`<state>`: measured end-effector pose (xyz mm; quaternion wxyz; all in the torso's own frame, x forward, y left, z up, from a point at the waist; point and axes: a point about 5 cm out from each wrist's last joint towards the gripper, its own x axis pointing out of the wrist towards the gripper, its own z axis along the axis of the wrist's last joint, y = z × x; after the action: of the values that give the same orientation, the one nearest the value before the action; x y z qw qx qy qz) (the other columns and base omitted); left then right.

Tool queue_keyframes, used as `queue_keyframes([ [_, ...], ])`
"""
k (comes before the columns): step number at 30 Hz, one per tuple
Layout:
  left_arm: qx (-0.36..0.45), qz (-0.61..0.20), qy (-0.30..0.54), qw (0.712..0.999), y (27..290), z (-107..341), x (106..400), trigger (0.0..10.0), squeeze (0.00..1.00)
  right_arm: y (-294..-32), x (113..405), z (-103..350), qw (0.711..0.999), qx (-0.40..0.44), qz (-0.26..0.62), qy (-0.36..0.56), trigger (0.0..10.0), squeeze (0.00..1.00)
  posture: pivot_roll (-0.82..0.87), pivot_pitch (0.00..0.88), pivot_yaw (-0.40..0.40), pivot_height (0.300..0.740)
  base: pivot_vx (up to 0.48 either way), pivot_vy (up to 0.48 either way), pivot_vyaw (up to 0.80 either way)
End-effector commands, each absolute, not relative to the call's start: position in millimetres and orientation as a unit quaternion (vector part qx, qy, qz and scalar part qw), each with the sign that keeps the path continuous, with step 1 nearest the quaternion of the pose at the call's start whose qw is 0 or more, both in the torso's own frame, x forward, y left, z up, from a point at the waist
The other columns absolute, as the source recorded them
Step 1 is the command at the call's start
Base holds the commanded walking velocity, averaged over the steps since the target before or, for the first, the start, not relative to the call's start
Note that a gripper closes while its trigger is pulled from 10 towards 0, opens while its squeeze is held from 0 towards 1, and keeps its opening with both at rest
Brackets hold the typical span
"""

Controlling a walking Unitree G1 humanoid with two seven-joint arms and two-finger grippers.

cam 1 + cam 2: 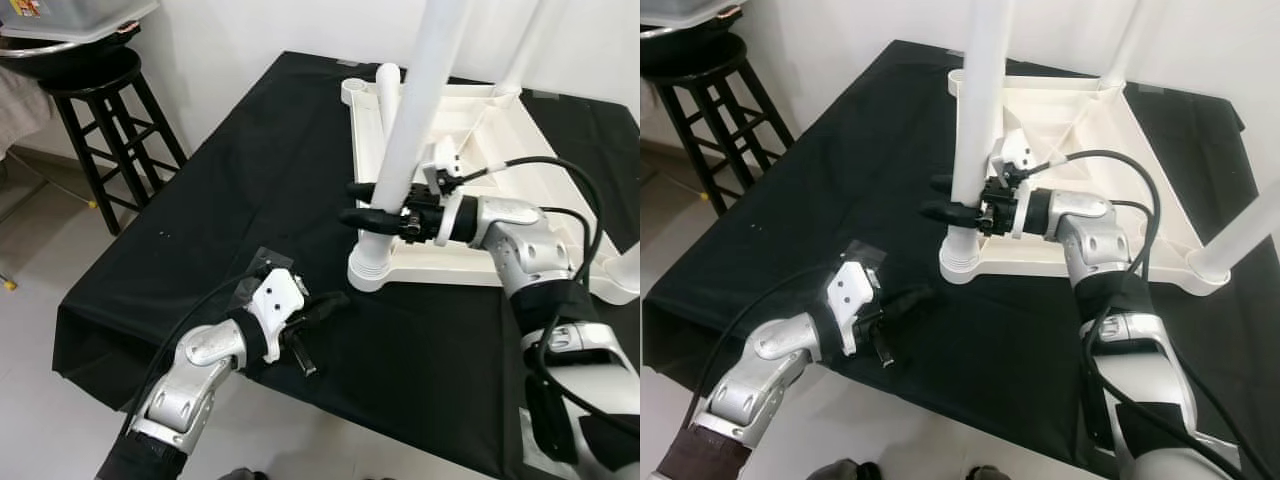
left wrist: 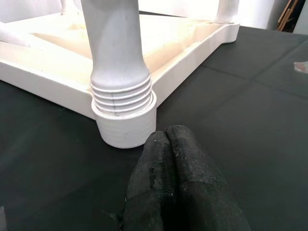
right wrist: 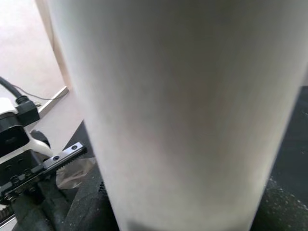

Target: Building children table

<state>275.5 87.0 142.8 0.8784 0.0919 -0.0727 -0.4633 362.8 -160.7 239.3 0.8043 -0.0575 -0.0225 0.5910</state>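
Closed around the tall white plastic table leg [image 1: 405,140], the right gripper [image 1: 362,203] is held just above the leg's socket in the upturned white plastic tabletop [image 1: 470,250], on black cloth [image 1: 240,190]. The left gripper [image 1: 322,305] is closed, empty, near that corner.

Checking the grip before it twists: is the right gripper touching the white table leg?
Touching: in the left eye view the right gripper has its black fingers closed around the table leg.

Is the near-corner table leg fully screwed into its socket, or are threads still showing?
Not fully: the leg stands in the socket, but thread ridges show above its rim. The right gripper grips the leg.
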Motion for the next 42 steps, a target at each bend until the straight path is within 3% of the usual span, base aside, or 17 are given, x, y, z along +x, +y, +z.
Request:
queue_keyframes([
  [1,0.092,-0.469,-0.064,0.876,86,137,272,10.0,0.00,-160,362,232,0.796,-0.042,0.603,-0.013,0.0,0.00,0.12,0.148,-0.023,0.740,0.000,0.000,0.00],
  [6,0.093,-0.471,-0.061,0.875,87,137,270,10.0,0.00,-164,360,224,0.801,-0.037,0.597,-0.014,0.0,0.00,0.11,0.148,-0.020,0.740,0.000,0.000,0.00],
  [11,0.093,-0.472,-0.060,0.875,89,137,270,10.0,0.00,-176,357,213,0.839,-0.046,0.541,-0.021,0.0,0.00,0.10,0.151,-0.012,0.740,0.000,0.000,0.00],
  [13,0.093,-0.473,-0.059,0.874,90,137,270,10.0,0.00,-167,354,189,0.879,-0.044,0.475,0.007,0.0,0.00,0.09,0.149,-0.015,0.740,0.000,0.000,0.00],
  [14,0.094,-0.473,-0.058,0.874,91,137,270,10.0,0.00,-148,347,163,0.911,-0.037,0.409,0.041,0.0,0.00,0.09,0.151,-0.013,0.740,0.000,0.000,0.00],
  [15,0.094,-0.473,-0.058,0.874,91,137,270,10.0,0.00,-148,347,163,0.911,-0.037,0.409,0.041,0.0,0.00,0.09,0.151,-0.013,0.740,0.000,0.000,0.00],
  [17,0.095,-0.474,-0.058,0.874,92,137,271,10.0,0.00,-119,322,121,0.960,0.015,0.256,0.113,0.0,0.00,0.09,0.159,-0.012,0.740,0.000,0.000,0.00],
  [18,0.096,-0.474,-0.057,0.874,92,137,272,10.0,0.00,-107,309,116,0.969,-0.014,0.215,0.123,0.0,0.00,0.08,0.146,-0.016,0.740,0.000,0.000,0.00],
  [20,0.098,-0.474,-0.057,0.873,92,136,273,10.0,0.00,-101,306,129,0.972,-0.063,0.211,0.082,0.0,0.00,0.08,0.145,-0.014,0.740,0.000,0.000,0.00],
  [29,0.094,-0.458,-0.067,0.881,89,138,277,10.0,0.00,-110,324,126,0.973,-0.040,0.205,0.102,0.0,0.00,0.06,0.131,-0.045,0.740,0.000,0.000,0.00],
  [30,0.092,-0.454,-0.068,0.883,90,138,278,10.0,0.00,-110,323,127,0.975,-0.039,0.197,0.100,4.1,0.00,0.05,0.133,-0.042,0.740,0.000,0.000,0.00],
  [31,0.090,-0.453,-0.069,0.884,90,138,278,10.0,0.00,-110,323,129,0.975,-0.037,0.197,0.099,10.0,0.00,0.05,0.132,-0.042,0.740,0.000,0.000,0.00],
  [32,0.089,-0.456,-0.068,0.883,89,138,278,10.0,0.00,-109,321,134,0.977,-0.032,0.191,0.090,10.0,0.00,0.05,0.132,-0.040,0.740,0.000,0.000,0.00],
  [33,0.089,-0.460,-0.067,0.881,89,138,278,10.0,0.00,-109,320,140,0.978,-0.031,0.191,0.075,10.0,1.00,0.05,0.133,-0.038,0.740,0.000,0.000,0.00],
  [39,0.090,-0.466,-0.067,0.878,88,139,278,10.0,0.00,-104,333,188,0.946,0.004,0.323,-0.022,10.0,1.00,0.05,0.136,-0.028,0.740,0.000,0.000,0.00],
  [40,0.094,-0.465,-0.067,0.878,88,139,278,10.0,0.00,-107,337,200,0.924,0.007,0.381,-0.038,10.0,0.00,0.05,0.137,-0.027,0.740,0.000,0.000,0.00],
  [42,0.097,-0.464,-0.068,0.878,88,139,278,10.0,0.00,-108,337,205,0.911,-0.006,0.410,-0.046,10.0,0.00,0.05,0.137,-0.027,0.740,0.000,0.000,0.00],
])
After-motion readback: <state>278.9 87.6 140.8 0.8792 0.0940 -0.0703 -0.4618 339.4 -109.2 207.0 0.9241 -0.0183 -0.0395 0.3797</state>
